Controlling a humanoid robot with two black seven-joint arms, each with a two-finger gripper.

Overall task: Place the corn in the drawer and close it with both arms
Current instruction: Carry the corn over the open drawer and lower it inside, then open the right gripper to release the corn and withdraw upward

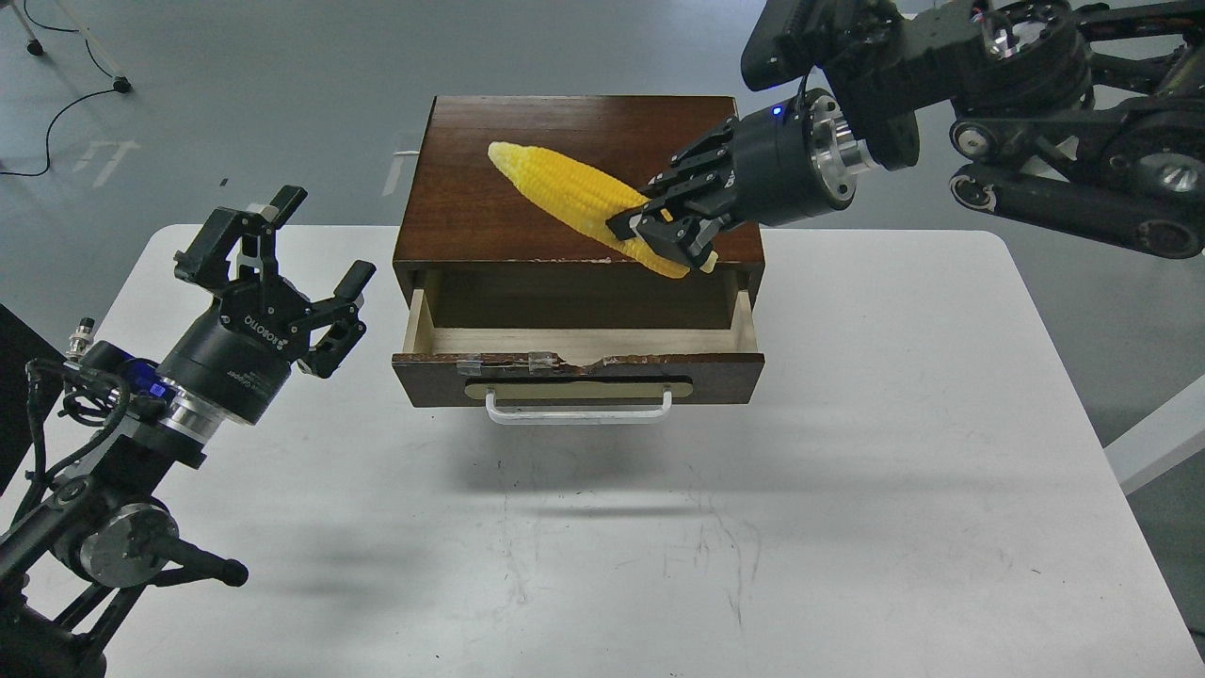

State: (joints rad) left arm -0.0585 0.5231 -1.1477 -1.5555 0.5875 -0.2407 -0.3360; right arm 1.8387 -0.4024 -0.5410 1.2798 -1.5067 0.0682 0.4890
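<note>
Broadly, the white counter [847,471] carries a dark wooden cabinet [471,188] whose drawer [579,375] stands pulled out and empty, so the task looks barely under way: the corn [565,188] is held aslant in the air over the cabinet, not yet in the drawer, and closing is left. The right gripper [664,226] is clamped on the cob's thick end, while the left gripper [282,254] hangs spread apart, holding nothing, beside the cabinet.

1. The cabinet [527,202] top is dark, smooth wood with a soft sheen.
2. The drawer [574,372] front is chipped dark wood; inside it is pale bare wood.
3. The corn [565,188] looks like bumpy yellow plastic.
4. The table [847,471] is matt white, faintly scuffed.
</note>
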